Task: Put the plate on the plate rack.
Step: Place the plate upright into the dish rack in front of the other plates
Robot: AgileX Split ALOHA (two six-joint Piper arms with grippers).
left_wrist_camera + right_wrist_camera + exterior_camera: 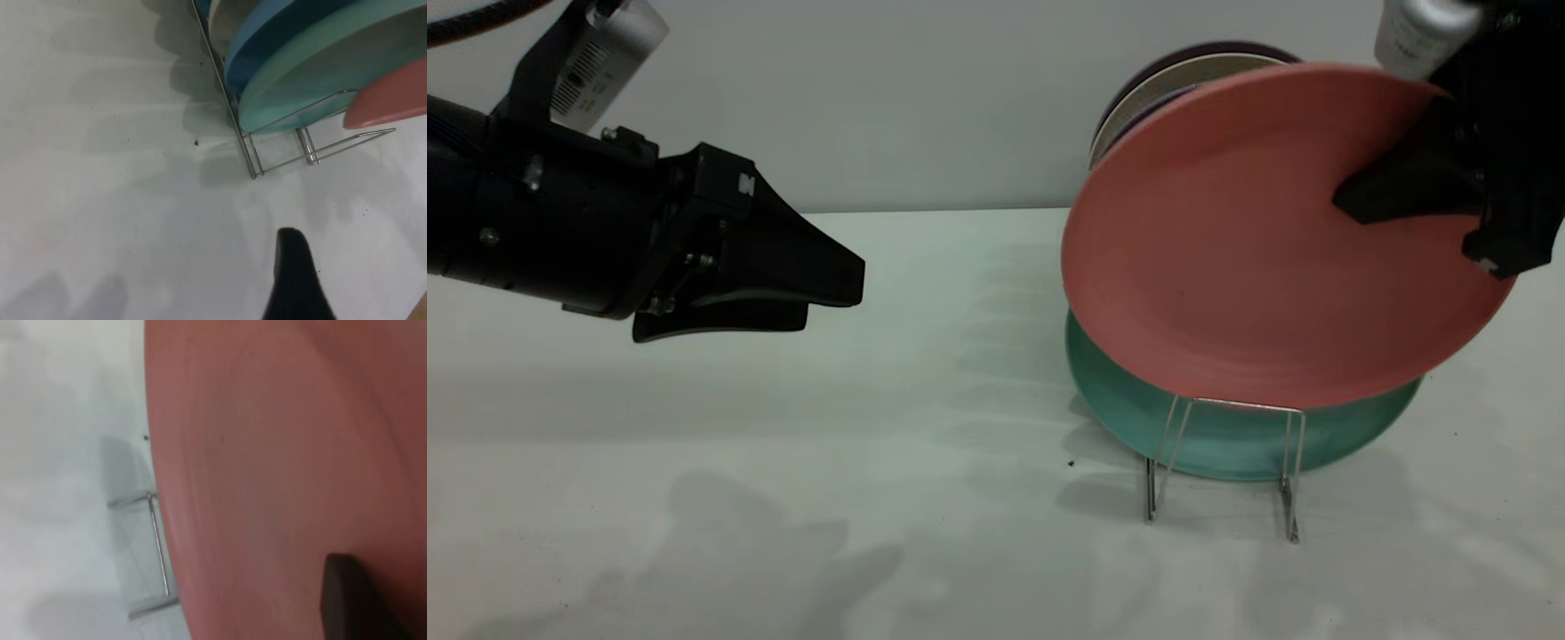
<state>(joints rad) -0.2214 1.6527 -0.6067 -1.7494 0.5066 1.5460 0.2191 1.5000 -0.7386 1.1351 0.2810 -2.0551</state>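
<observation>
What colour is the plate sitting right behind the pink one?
Teal-green plate, clearest in the exterior view, below the pink plate.

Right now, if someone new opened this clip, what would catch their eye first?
The big salmon-pink plate, held tilted in the air by the right gripper at its upper edge, just above the front slot of the plate rack. Behind it a teal-green plate already stands in the rack, with more plates farther back. The left gripper hovers apart at the left, over the table.

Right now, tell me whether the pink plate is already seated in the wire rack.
No. The pink plate hangs tilted above the wire rack, held at its upper edge by the right gripper.
</observation>
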